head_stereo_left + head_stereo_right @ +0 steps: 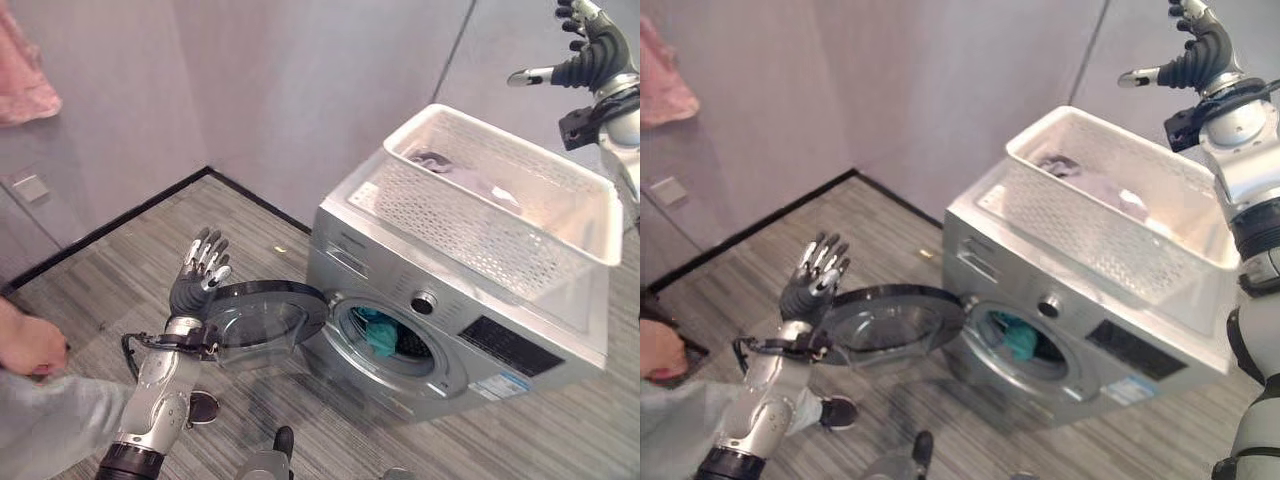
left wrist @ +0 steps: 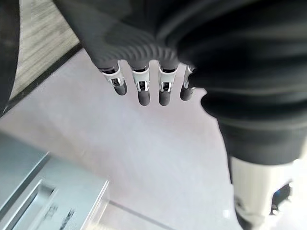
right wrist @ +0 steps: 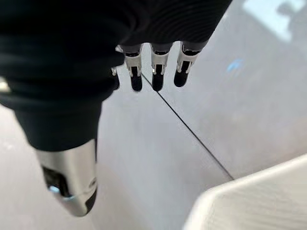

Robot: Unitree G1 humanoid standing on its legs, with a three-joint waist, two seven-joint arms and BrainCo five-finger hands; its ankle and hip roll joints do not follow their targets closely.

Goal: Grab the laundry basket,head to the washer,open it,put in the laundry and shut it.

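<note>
Basket [image 1: 480,215] is sitting on top of the washer [image 1: 520,345], right side of the frame, with some laundry [image 1: 440,162] still lying in its far end. Washer door [image 1: 262,315] is swung wide open toward lower center, and there's a teal cloth [image 1: 380,335] inside the drum. Left hand [image 1: 198,275] is just beside the door's outer edge, fingers straight and spread, holding nothing. Right hand [image 1: 590,45] is up in the top right corner above the basket, fingers apart, empty too. A person's hand [image 1: 30,345] shows at the left edge.
</note>
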